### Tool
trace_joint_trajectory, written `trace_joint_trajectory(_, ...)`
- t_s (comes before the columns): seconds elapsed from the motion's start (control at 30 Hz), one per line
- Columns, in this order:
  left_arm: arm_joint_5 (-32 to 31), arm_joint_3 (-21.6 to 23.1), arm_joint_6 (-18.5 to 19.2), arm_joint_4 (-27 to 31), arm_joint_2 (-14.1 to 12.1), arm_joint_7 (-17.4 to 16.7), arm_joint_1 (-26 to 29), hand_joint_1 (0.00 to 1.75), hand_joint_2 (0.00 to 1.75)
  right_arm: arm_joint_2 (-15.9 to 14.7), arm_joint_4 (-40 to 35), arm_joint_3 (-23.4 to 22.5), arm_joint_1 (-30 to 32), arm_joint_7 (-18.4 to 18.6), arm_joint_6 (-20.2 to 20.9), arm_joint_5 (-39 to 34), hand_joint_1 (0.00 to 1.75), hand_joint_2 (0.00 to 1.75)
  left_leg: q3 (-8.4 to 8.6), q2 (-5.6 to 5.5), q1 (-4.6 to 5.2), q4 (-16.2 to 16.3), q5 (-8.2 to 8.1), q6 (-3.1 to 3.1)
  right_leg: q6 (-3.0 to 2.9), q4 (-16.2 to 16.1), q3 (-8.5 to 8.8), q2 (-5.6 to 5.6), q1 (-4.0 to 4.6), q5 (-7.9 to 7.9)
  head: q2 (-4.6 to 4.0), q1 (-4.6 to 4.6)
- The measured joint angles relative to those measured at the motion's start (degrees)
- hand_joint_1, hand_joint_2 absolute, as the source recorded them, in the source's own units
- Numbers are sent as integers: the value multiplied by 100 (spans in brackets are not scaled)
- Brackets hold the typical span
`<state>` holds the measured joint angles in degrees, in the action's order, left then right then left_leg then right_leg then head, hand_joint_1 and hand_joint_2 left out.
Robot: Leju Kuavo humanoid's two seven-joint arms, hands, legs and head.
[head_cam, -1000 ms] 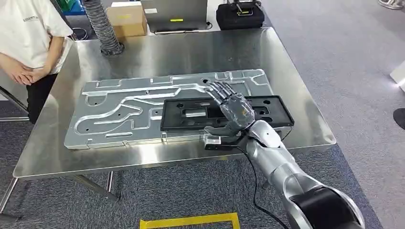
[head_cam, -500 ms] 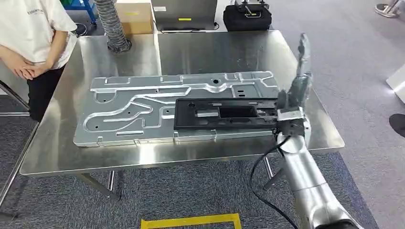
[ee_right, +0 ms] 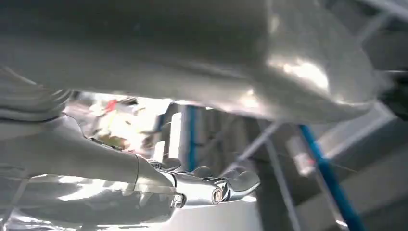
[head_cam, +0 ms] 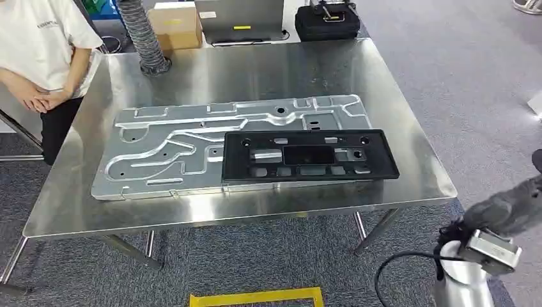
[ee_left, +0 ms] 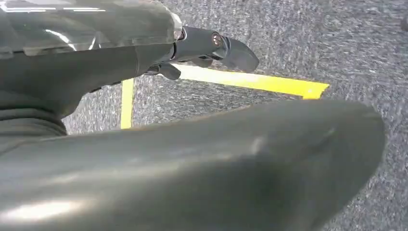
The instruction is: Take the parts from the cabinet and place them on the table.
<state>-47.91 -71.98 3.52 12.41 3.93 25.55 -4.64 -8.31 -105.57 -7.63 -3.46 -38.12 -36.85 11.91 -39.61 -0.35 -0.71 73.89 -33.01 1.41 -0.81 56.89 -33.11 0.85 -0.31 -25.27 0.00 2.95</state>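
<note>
On the steel worktop (head_cam: 396,115) a large silver stamped panel (head_cam: 172,150) lies flat toward the left, and a black plastic frame (head_cam: 310,155) rests with its left part overlapping the panel's right end, so two parts appear already delivered. The right hand (head_cam: 508,210) is raised beside the worktop's right corner, well apart from both parts; it holds nothing, and its fingers look stretched out. The left hand (ee_left: 211,45) points at the carpet and is open; whether parts remain in the cabinet cannot be told.
</note>
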Motion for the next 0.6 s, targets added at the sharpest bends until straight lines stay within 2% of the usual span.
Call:
trace_joint_trajectory(0.03, -2, -30, 26, 0, 0, 2, 1, 0, 0, 13, -68, -206, 276, 0, 0, -59, 0, 0, 209, 0, -1, -391, 220, -5, 18, 10, 7, 0, -3, -12, 0, 0)
trace_joint_trajectory(0.07, -2, -46, 43, 0, 0, 2, 2, 0, 0, 33, -100, -385, 519, 0, 15, -109, 0, 0, 495, 0, -3, -932, 468, -16, 38, 27, 14, 0, -7, -29, 0, 0)
trace_joint_trajectory(0.1, 22, -55, 48, 0, 0, 2, 6, 0, 0, 74, -111, -595, 723, 0, 68, -118, 0, 0, 759, -2, -5, -1428, 621, -40, 57, 54, 12, -4, -5, -46, 0, 0)
trace_joint_trajectory(0.13, 57, -55, 57, 0, 0, 2, 1, 0, 0, 153, -100, -769, 893, 0, 138, -102, 0, 0, 831, -7, 24, -1586, 531, -66, 82, 84, -6, -18, 43, -61, 0, 0)
trace_joint_trajectory(0.17, 81, -55, 63, 0, 2, 4, -1, 0, 0, 277, -24, -1006, 1072, 0, 249, -29, 0, 0, 830, -11, -1, -1574, 565, -118, 112, 86, -4, -21, 43, -43, 0, 0)
trace_joint_trajectory(0.23, 98, -57, 63, 0, 4, 4, 25, 0, 0, 540, 197, -1443, 1364, 0, 527, 123, 0, 0, 824, -14, 32, -1564, 584, -163, 166, 70, 4, -20, 31, -7, 0, 0)
trace_joint_trajectory(0.27, 94, -57, 65, 0, 4, 4, 31, 0, 0, 667, 298, -1659, 1478, 0, 667, 180, 0, 0, 818, -11, 23, -1606, 626, -223, 199, 70, 4, -21, 29, 5, 0, 0)
trace_joint_trajectory(0.3, 66, -57, 100, 0, 41, -19, 32, 0, 0, 851, 460, -1989, 1560, 0, 832, 303, 0, 0, 820, 5, 0, -1650, 672, -275, 229, 107, -4, -30, -2, -67, 0, 0)
trace_joint_trajectory(0.33, 52, -59, 98, 4, 42, -26, 35, 0, 0, 929, 615, -2180, 1581, 0, 940, 357, 0, 0, 803, 5, 2, -1665, 698, -307, 264, 245, -62, -50, -6, -260, 0, 0)
trace_joint_trajectory(0.37, 46, -65, 76, 4, 42, -26, 32, 0, 0, 1004, 893, -2453, 1591, 0, 1061, 435, 0, 0, 773, 15, 2, -1665, 718, -334, 290, 576, -182, -58, -15, -528, 0, 0)
trace_joint_trajectory(0.43, 26, -103, 61, 4, 44, -24, 32, 0, 0, 1152, 1593, -2971, 1593, 0, 1204, 663, 0, 0, 700, 18, 21, -1664, 769, -344, 335, 1503, -510, -60, -39, -1033, 0, 0)
trace_joint_trajectory(0.47, -20, -111, 61, 4, 44, -22, 40, 0, 0, 1224, 1965, -3227, 1577, 0, 1165, 862, 0, 0, 655, 12, 29, -1657, 798, -346, 345, 1799, -595, -60, -49, -1123, 0, 0)
trace_joint_trajectory(0.5, -59, -142, 61, 4, 46, -20, 49, 0, 0, 1250, 2462, -3480, 1507, 0, 1078, 1096, 0, 0, 615, 10, 34, -1652, 826, -337, 341, 1781, -534, -61, -51, -1061, 0, 0)
trace_joint_trajectory(0.53, -63, -173, 61, 4, 48, -18, 48, 0, 0, 1255, 2850, -3648, 1435, 0, 1016, 1236, 0, 0, 577, 11, 37, -1644, 850, -327, 331, 1506, -343, -60, -51, -912, 0, 0)
trace_joint_trajectory(0.6, -70, -194, 63, 4, 66, -11, 42, 0, 0, 1250, 3759, -3956, 1273, 0, 758, 1605, 0, 0, 518, 12, 42, -1636, 905, -298, 275, 470, 321, -60, -45, -566, 0, 0)
